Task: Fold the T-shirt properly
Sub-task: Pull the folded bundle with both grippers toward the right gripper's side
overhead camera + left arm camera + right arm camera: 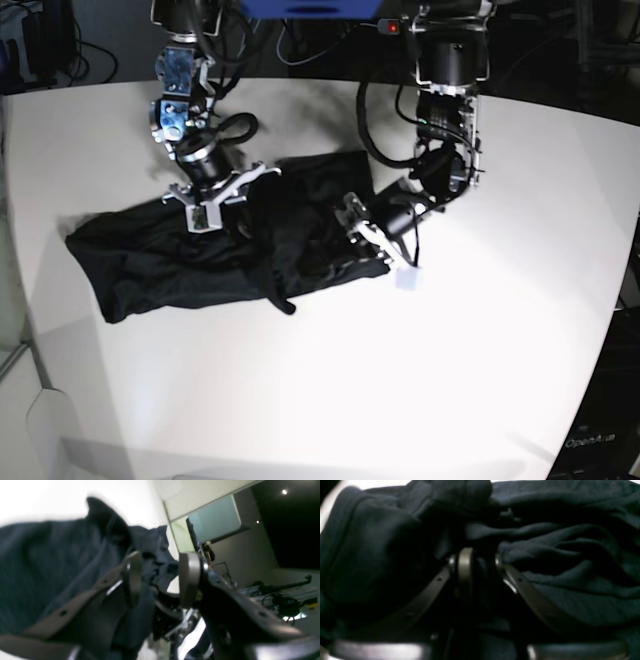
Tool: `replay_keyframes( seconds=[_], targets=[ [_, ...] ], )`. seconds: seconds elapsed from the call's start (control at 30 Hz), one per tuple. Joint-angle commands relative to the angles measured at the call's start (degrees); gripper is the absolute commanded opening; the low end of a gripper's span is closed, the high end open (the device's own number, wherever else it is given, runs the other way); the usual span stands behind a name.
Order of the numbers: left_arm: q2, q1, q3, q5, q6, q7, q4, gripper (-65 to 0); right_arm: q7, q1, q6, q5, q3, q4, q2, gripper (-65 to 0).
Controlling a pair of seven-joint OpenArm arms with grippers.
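Observation:
The black T-shirt (170,255) lies crumpled and stretched sideways across the left half of the white table (450,380). It fills the right wrist view as bunched folds (557,555). My right gripper (222,203) is pressed down into the shirt's upper middle. Its jaws (482,565) stand close together with dark cloth pinched between them. My left gripper (385,245) sits at the shirt's right edge. Its jaws (160,577) stand well apart, with shirt cloth (62,562) and a little bare table showing in the gap.
Black cables (375,130) loop from the left arm above the shirt. The table's curved front edge (300,450) runs along the bottom. Dark equipment and cables (280,597) lie beyond the table in the left wrist view.

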Motion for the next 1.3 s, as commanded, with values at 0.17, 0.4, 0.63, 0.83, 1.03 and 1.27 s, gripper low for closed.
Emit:
replay_keyframes(
  seconds=[0.17, 0.4, 0.63, 0.83, 1.03, 1.27],
  targets=[
    [0.04, 0.13, 0.12, -3.56, -0.78, -0.93, 4.11, -41.3, -13.82, -2.10, -3.06, -6.34, 0.66, -1.86, 0.42, -51.8],
    [0.13, 1.72, 0.12, -4.62, -0.12, -1.02, 11.76, -56.3, -13.82, -2.98, -3.06, -6.16, 0.84, 2.45, 0.16, -51.7],
    [-0.05, 4.27, -1.72, -4.62, 7.62, -0.58, 15.36, -57.4, -14.35, -5.27, -3.15, -3.26, 0.84, 10.10, 0.16, -51.5],
    [-0.75, 4.27, -2.78, -4.09, 7.62, -0.58, 14.13, -57.4, -14.00, -5.36, -3.06, -3.26, 3.30, 13.62, -0.27, -51.5],
    [-1.54, 3.83, -2.60, -4.18, 7.35, -0.58, 8.33, -57.4, -13.82, -5.18, -3.06, -3.26, 2.95, 16.69, -0.27, -51.5],
    [-1.45, 4.35, -2.60, -4.53, 7.53, -0.23, 8.86, -57.4, -13.74, -4.92, -3.06, -3.26, 2.16, 17.22, -0.27, -51.4]
  ],
)
